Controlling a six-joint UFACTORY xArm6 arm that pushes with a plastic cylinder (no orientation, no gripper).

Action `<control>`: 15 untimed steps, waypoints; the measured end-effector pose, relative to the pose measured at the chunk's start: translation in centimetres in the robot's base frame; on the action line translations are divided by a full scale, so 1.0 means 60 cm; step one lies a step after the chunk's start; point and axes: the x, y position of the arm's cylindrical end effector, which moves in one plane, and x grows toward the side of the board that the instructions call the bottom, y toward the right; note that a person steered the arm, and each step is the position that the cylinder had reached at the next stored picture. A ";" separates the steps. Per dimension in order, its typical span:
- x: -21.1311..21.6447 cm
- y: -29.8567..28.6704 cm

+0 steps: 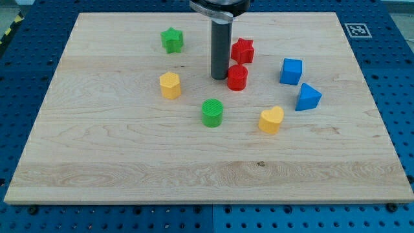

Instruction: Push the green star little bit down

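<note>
The green star (172, 40) lies on the wooden board (116, 155) near the view's top, left of centre. My tip (220, 77) rests on the board to the right of and below the star, well apart from it. The tip stands right beside the left side of the red cylinder (237, 77); contact cannot be told. The red star (242, 50) lies just above and right of the tip.
A yellow hexagonal block (170, 85) lies left of the tip, below the green star. A green cylinder (212, 112) lies below the tip. A yellow heart (272, 120), a blue cube (292, 71) and a blue triangular block (308, 97) lie at the right.
</note>
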 end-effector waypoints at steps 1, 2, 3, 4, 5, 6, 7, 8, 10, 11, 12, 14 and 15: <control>0.000 -0.037; -0.001 -0.142; -0.021 -0.239; -0.063 -0.273; -0.143 -0.273; -0.219 -0.273; -0.229 -0.260; -0.229 -0.197; -0.220 -0.170; -0.219 -0.193; -0.207 -0.193; -0.145 -0.193; -0.131 -0.186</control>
